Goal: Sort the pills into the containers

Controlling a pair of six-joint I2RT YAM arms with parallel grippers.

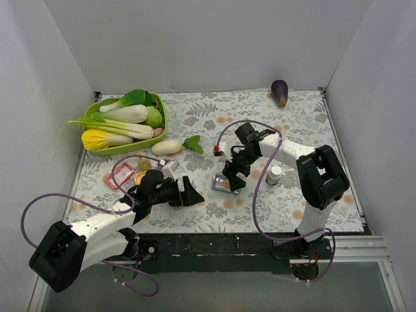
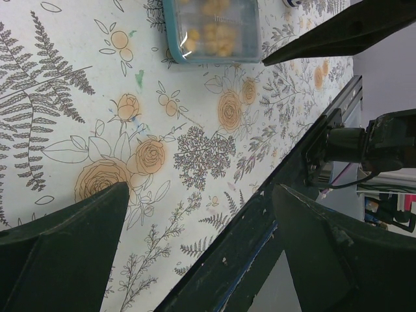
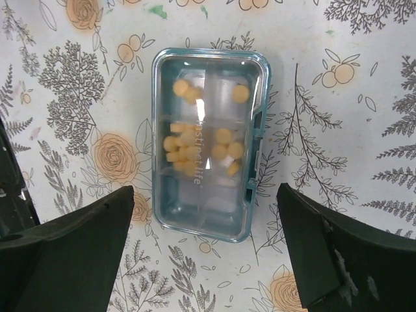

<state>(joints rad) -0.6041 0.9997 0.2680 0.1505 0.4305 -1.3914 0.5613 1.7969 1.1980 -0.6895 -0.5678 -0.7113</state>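
Small yellow-orange pills (image 3: 185, 146) heaped in blue-rimmed clear plastic tray (image 3: 201, 221); sorting elsewhere seemingly ahead. Right gripper (image 3: 205, 188) above it, left gripper (image 2: 201, 188) aside, both gaping empty

You have a white cloth (image 3: 364, 97) printed with grey ferns and orange roses. On it, the clear blue tray (image 3: 201, 224) holds yellow-orange pills (image 3: 188, 146). The other tray (image 1: 119, 175) is rimmed red, the basket (image 1: 162, 123) is green, the eggplant (image 1: 280, 91) is purple, and the cables (image 1: 257, 195) are purple too.
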